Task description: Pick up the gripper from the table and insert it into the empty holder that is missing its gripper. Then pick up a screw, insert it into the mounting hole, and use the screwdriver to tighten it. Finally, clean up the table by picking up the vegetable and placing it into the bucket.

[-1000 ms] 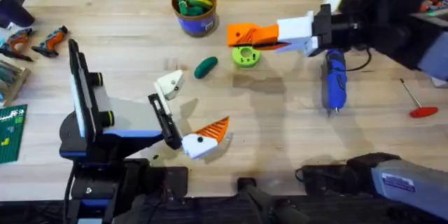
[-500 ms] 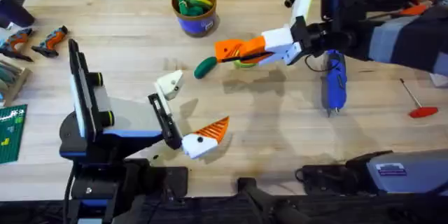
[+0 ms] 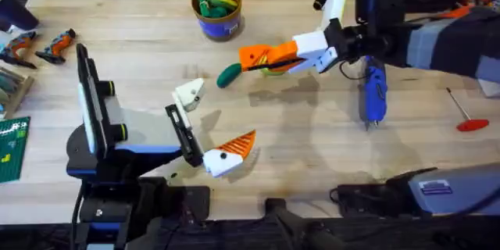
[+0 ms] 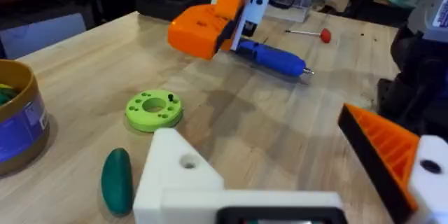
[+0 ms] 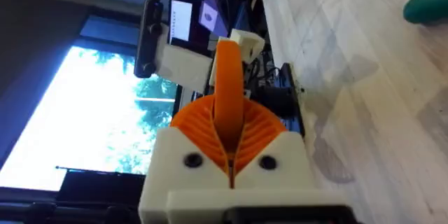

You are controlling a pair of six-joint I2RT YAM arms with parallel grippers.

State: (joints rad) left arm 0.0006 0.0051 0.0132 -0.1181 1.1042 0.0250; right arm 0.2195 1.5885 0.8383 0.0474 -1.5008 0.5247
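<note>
My right gripper (image 3: 262,55) hangs over the table's middle, shut on the small orange gripper piece (image 5: 227,77), which sticks out beyond its ribbed pads. The left wrist view has that gripper (image 4: 203,31) above the lime disc. My left gripper (image 3: 212,121) is open near the front. Its white holder (image 3: 190,92) has no orange tip, while the other finger (image 3: 236,148) carries one. The dark green vegetable (image 3: 229,74) lies just left of the right gripper. The blue bucket (image 3: 217,12) stands at the back. The blue screwdriver (image 3: 373,90) lies to the right.
A lime-green disc with holes (image 4: 155,108) lies under the right gripper. A thin rod with a red handle (image 3: 466,115) lies at the far right. Hand tools (image 3: 39,45) and a green board (image 3: 12,147) sit along the left edge.
The right gripper has swung left and slightly forward with the orange piece, from beside the lime disc to over it, ending close to the vegetable. The left arm has not moved.
</note>
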